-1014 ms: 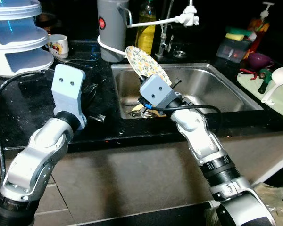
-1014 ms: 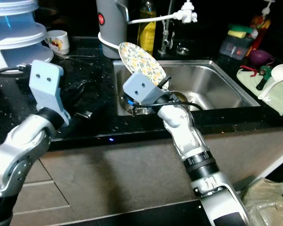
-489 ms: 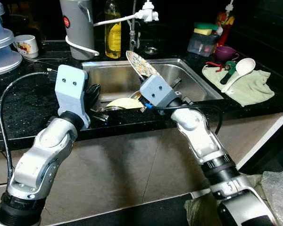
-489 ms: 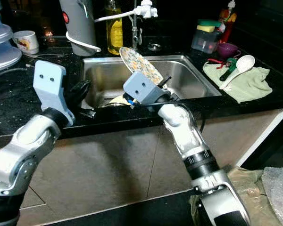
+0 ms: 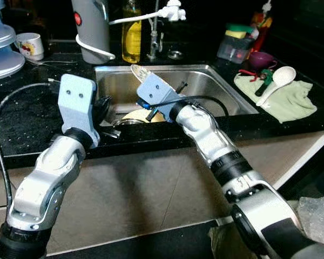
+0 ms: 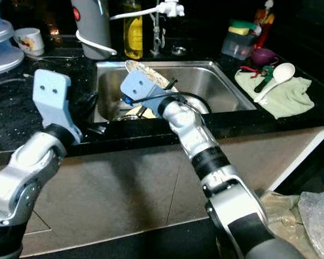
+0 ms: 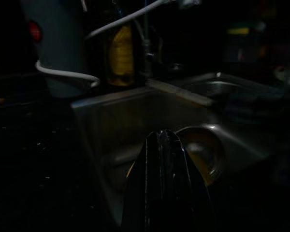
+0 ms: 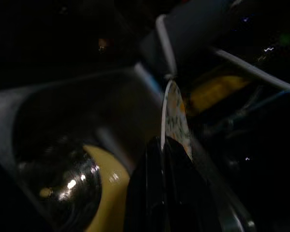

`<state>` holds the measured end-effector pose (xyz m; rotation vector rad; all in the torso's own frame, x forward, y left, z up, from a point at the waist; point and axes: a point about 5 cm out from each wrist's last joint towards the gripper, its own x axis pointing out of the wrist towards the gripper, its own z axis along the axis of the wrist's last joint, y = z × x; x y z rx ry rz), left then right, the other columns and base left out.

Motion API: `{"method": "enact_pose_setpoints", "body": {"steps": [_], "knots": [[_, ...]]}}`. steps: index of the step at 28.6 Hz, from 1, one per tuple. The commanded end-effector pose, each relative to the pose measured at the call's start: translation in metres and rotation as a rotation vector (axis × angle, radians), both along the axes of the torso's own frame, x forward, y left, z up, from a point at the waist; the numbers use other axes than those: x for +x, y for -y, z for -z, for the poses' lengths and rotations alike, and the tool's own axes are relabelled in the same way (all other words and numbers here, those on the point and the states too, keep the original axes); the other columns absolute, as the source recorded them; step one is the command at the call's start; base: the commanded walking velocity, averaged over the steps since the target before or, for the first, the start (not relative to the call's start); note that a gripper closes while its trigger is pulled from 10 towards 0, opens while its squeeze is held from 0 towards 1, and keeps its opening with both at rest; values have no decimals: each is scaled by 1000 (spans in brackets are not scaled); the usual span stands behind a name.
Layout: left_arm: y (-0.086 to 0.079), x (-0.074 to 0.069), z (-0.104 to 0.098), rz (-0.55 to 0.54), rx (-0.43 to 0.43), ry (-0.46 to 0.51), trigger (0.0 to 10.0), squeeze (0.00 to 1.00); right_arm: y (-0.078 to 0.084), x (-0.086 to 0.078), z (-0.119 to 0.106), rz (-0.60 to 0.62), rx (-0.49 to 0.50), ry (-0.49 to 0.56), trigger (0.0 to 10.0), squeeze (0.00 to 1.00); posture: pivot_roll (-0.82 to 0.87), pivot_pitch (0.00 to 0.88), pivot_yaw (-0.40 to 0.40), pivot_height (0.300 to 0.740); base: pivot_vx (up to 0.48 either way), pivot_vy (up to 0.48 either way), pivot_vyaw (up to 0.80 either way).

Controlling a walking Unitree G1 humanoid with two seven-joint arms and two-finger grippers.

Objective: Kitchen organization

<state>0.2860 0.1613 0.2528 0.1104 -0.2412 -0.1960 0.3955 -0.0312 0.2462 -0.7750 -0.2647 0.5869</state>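
My right gripper (image 8: 160, 147) is shut on the rim of a patterned plate (image 6: 149, 75) and holds it tilted, nearly on edge, over the left part of the steel sink (image 5: 227, 81). The plate (image 8: 173, 116) is edge-on in the right wrist view. Under it in the basin lie a yellow plate (image 5: 136, 115) and a shiny steel bowl (image 8: 63, 183). My left gripper (image 5: 103, 106) hovers over the black counter by the sink's left rim, its fingers (image 7: 154, 159) pressed together with nothing between them.
Behind the sink stand a grey jug (image 5: 92, 27), a yellow bottle (image 5: 131, 33) and the tap (image 5: 154, 32). A white mug (image 5: 32, 46) and a stacked container (image 5: 2, 40) sit at the back left. A green cloth (image 5: 286, 102) with a white spoon (image 5: 278, 81) lies to the right.
The camera has shifted. My right gripper has swung left with the patterned plate and turned it more edge-on over the sink. The left arm keeps its pose.
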Motion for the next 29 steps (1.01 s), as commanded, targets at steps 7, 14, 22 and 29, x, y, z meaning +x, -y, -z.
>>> {"method": "enact_pose_setpoints", "body": {"steps": [7, 14, 22, 29], "knots": [[0, -11, -5, -13, 28, 10, 10000, 0, -7, 10, 3, 83, 43, -165, 10000, 0, 125, 2, -163, 740, 0, 0, 0], [-10, -17, -7, -42, 57, -34, 10000, 0, -9, 13, -6, 110, 77, -182, 10000, 0, 131, 52, -156, 740, 0, 0, 0], [-13, -23, 1, -56, 81, -102, 10000, 0, -19, 12, -14, 70, 144, -188, 10000, 12, 142, 74, -152, 740, 0, 0, 0], [-16, -25, 5, -66, 93, -135, 10000, 0, -29, 9, -22, 35, 239, -175, 10000, 1000, 149, 73, -155, 740, 0, 0, 0]]}}
